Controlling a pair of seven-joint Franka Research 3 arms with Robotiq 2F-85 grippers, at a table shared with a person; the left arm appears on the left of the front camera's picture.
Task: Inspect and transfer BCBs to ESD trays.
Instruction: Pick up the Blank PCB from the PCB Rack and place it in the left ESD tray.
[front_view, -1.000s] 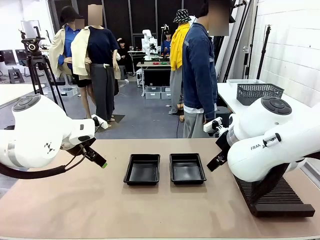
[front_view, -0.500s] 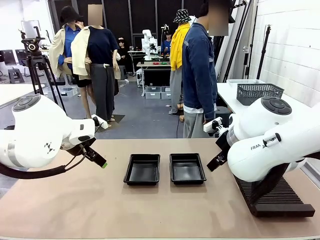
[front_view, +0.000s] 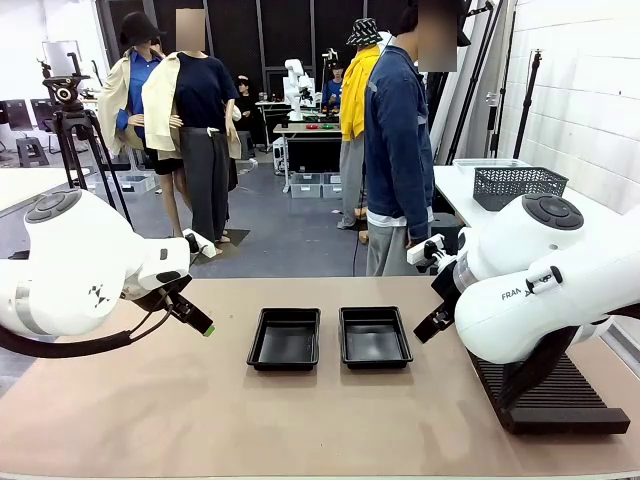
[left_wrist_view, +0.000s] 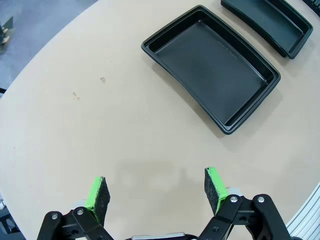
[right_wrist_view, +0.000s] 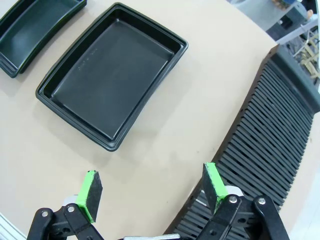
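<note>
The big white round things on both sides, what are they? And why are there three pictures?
They are two robot arms: the left arm and the right arm. The front view looks across the table toward clothed mannequins standing beyond the far side. The other two pictures come from small cameras on the robot's wrists. Each one looks down past that arm's pinching hand, which is called a gripper. The left gripper and the right gripper have green pads. Both are open and hold nothing. On the table lie a black tray and a second tray, side by side, both empty. A ribbed black rack sits by the right arm.
</note>
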